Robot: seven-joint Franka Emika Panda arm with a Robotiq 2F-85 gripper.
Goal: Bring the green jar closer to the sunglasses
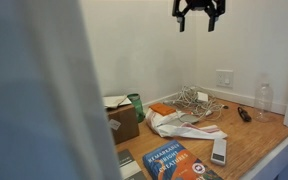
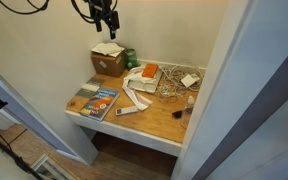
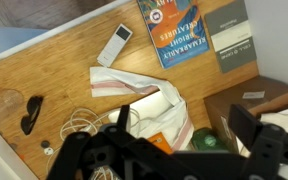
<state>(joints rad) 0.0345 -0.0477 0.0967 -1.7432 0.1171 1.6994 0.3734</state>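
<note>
Where two pale walls meet, a light wooden desk (image 1: 256, 135) is seen fitted into the corner, and every item is carried on it. A brown cardboard box (image 1: 121, 120) is noted at one end, close to the back wall. A blue paperback book (image 1: 172, 163) with a printed cover is recorded lying flat near the front edge, with a grey book (image 3: 229, 35) beside it in the wrist view. A crumpled white cloth with a reddish stripe (image 1: 181, 126) is spread over the middle of the desk, and a tangle of white cable (image 1: 194, 98) is heaped behind it.

The black two-fingered tool (image 1: 198, 18) is held high above the desk, clear of every item. Its fingers are spread wide and nothing is gripped between them.

The translucent green cylindrical jar (image 1: 136, 106) is found upright just beside the cardboard box, near the back wall. Whether the two touch cannot be told. A flat white remote-like bar (image 1: 219, 150) is laid near the front edge, next to the blue book. A clear colourless bottle (image 1: 264, 97) is stood at the far end, by the wall. The small black folded sunglasses (image 1: 243, 114) are laid on bare wood near that bottle. They are well apart from the jar, with the cloth and the cable between them.
</note>
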